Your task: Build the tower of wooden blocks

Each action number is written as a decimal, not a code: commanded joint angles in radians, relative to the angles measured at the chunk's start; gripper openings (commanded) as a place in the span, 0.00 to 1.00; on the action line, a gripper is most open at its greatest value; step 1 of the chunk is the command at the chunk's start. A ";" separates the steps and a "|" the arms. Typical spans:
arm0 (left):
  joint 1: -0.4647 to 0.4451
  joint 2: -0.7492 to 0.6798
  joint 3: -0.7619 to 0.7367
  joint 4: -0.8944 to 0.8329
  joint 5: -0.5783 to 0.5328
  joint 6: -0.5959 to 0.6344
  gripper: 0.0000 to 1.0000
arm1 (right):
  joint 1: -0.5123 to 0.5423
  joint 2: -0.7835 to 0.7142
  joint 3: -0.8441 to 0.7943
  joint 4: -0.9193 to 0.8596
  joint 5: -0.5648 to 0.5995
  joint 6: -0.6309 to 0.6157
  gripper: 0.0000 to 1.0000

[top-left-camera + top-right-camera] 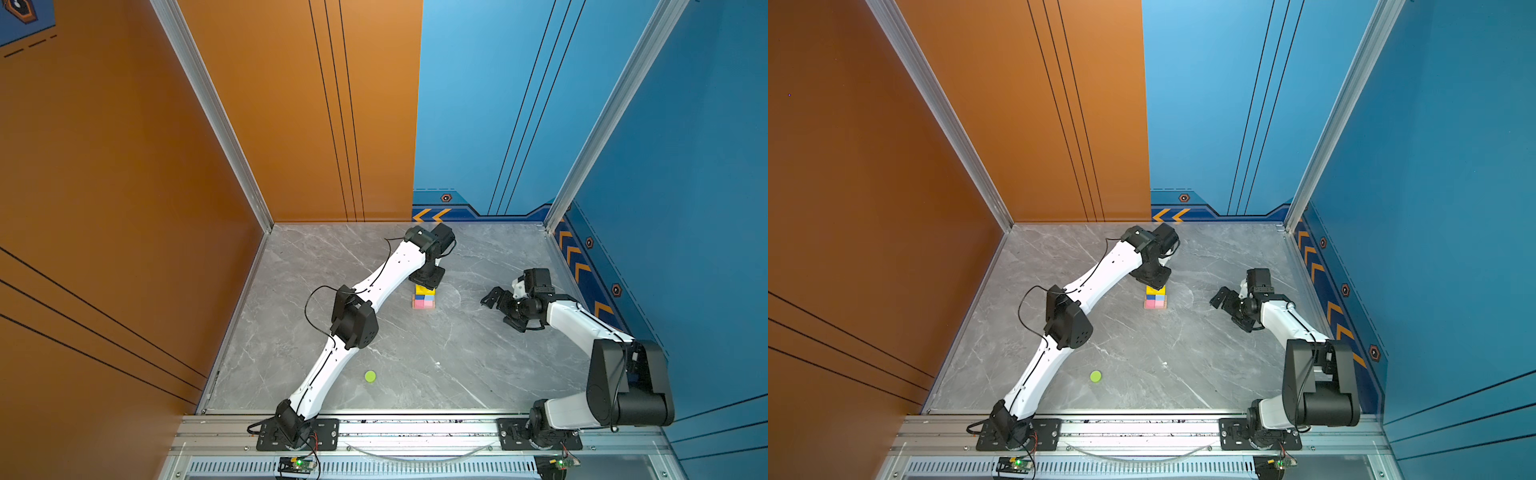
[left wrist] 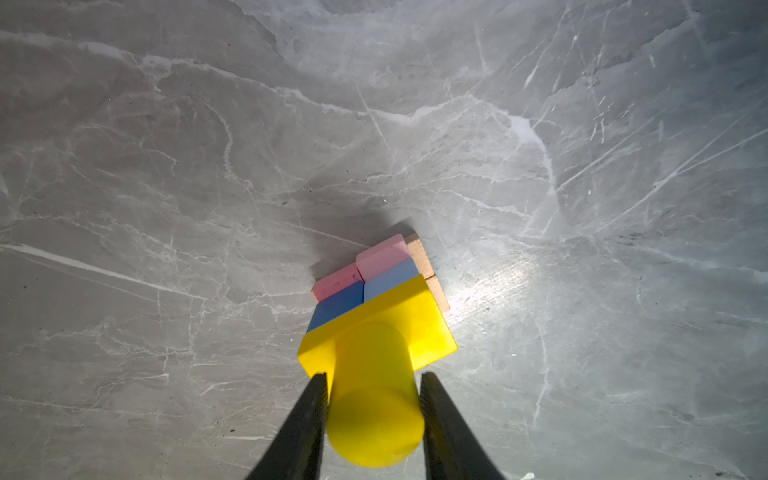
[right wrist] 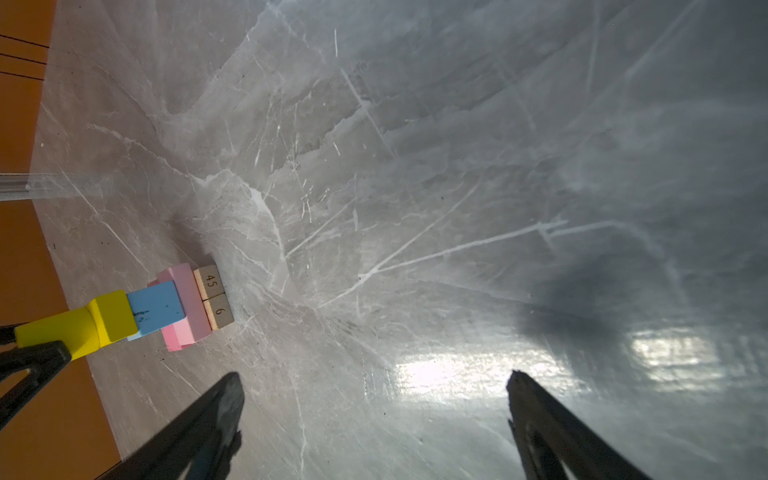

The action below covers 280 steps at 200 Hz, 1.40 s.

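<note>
The tower (image 1: 424, 298) (image 1: 1155, 299) stands mid-table. In the left wrist view its layers show: two tan planks (image 2: 417, 255) lowest, pink bars (image 2: 380, 257), a dark-blue cube (image 2: 336, 305) beside a light-blue cube (image 2: 390, 282), then the yellow brick (image 2: 428, 320). A yellow cylinder (image 2: 374, 395) (image 3: 54, 330) stands upright on the brick, and my left gripper (image 2: 373, 375) (image 1: 424, 282) is opening around it from above. The lime-green cylinder (image 1: 370, 376) (image 1: 1095, 376) stands alone near the table's front. My right gripper (image 3: 375, 375) (image 1: 496, 311) hangs open and holds nothing, to the right of the tower.
The grey marble table (image 1: 415, 365) is walled by orange panels on the left and blue panels at the back and right. An aluminium rail (image 1: 415, 428) carrying both arm bases runs along the front edge. The left arm's elbow (image 1: 353, 320) hangs over the table's left half.
</note>
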 commanded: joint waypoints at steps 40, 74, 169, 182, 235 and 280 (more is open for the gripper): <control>0.006 0.025 0.030 -0.025 0.013 -0.010 0.45 | -0.004 0.011 -0.016 0.017 -0.009 -0.016 1.00; 0.007 0.018 0.033 -0.025 0.015 -0.013 0.58 | -0.004 0.009 -0.015 0.018 -0.010 -0.016 1.00; 0.039 -0.094 0.047 -0.022 0.020 -0.040 0.78 | 0.000 -0.024 -0.017 0.010 -0.007 -0.013 1.00; 0.043 -0.120 0.049 -0.022 0.016 -0.042 0.79 | 0.005 -0.031 -0.016 0.006 -0.004 -0.012 1.00; 0.061 -0.290 -0.067 -0.020 -0.066 -0.064 0.80 | 0.029 -0.072 -0.026 -0.001 0.009 -0.006 1.00; 0.053 -0.486 -0.295 0.065 -0.123 -0.091 0.81 | 0.052 -0.121 -0.051 0.002 0.017 0.003 1.00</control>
